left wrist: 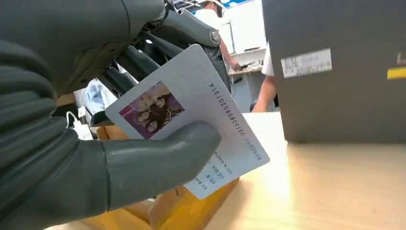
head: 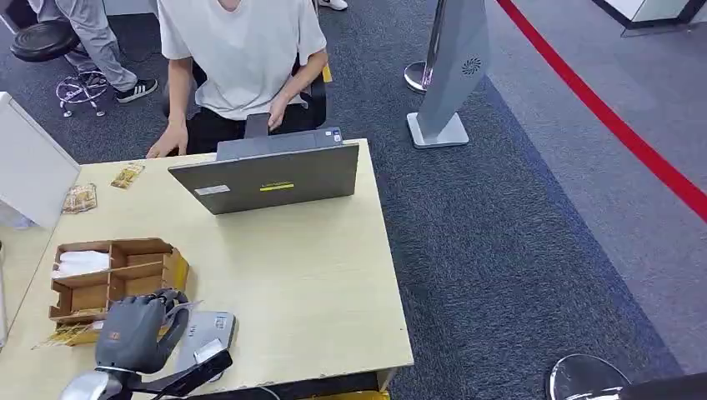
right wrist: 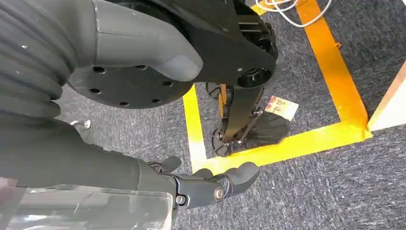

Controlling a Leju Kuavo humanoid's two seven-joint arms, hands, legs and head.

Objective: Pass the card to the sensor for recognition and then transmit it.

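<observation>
Right now I am pinching the card [left wrist: 191,115] in my left hand [head: 137,333], hovering just above the sensor [head: 207,332]; next I should be lowering it flat for reading.

On the table [head: 317,283], the laptop [head: 271,177] stood at the far edge; the divided box [head: 117,275] lay near-left, the sensor [head: 207,332] just right of it.

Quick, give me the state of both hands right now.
Left hand: holding the card, pinched under the thumb.
Right hand: hanging over the carpet, holding nothing; fingers extended, so open.
</observation>
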